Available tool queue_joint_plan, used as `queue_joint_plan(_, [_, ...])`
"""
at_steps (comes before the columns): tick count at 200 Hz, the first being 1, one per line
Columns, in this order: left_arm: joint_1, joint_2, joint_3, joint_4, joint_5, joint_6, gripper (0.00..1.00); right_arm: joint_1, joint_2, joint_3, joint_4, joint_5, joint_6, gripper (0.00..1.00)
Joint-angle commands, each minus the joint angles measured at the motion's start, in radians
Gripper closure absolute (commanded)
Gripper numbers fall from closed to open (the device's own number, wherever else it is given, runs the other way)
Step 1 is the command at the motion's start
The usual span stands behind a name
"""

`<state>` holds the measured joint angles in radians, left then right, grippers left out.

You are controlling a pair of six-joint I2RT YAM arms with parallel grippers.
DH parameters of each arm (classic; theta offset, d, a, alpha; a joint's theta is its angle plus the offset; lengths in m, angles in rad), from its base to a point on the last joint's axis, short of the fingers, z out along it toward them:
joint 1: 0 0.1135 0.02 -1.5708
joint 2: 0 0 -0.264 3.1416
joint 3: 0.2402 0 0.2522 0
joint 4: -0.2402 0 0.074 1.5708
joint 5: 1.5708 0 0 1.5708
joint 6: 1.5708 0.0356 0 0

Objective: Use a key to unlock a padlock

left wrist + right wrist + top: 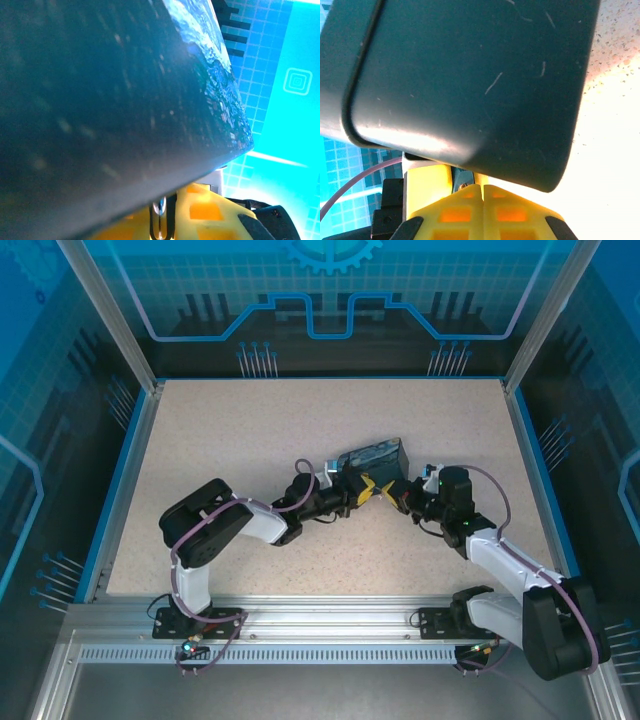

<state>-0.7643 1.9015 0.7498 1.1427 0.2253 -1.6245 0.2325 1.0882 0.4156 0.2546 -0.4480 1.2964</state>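
Note:
In the top view both grippers meet at the near edge of the dark-blue painted box (375, 456), mid-table. My left gripper (371, 488) comes in from the left and my right gripper (401, 496) from the right. In the left wrist view the left gripper (161, 216) is shut on the padlock (160, 207), whose thin metal loop shows between the yellow fingers beside the box (100, 100). In the right wrist view the right gripper (483, 188) is shut, fingertips pressed together beside the padlock's teal body (466, 178). The key is hidden.
The speckled beige table (250, 430) has a raised blue rim (120, 480) on its left, back and right sides. Aluminium posts stand at the back corners. The box (470, 75) is close behind both sets of fingers.

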Motion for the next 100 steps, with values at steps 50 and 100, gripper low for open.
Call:
queue_joint_plan(50, [-0.016, 0.007, 0.004, 0.178, -0.001, -0.023, 1.0, 0.002, -0.057, -0.003, -0.056, -0.043, 0.102, 1.0])
queue_joint_plan(100, [-0.016, 0.022, 0.005, 0.201, 0.0, -0.038, 1.0, 0.011, -0.08, 0.017, -0.086, -0.032, 0.134, 1.0])
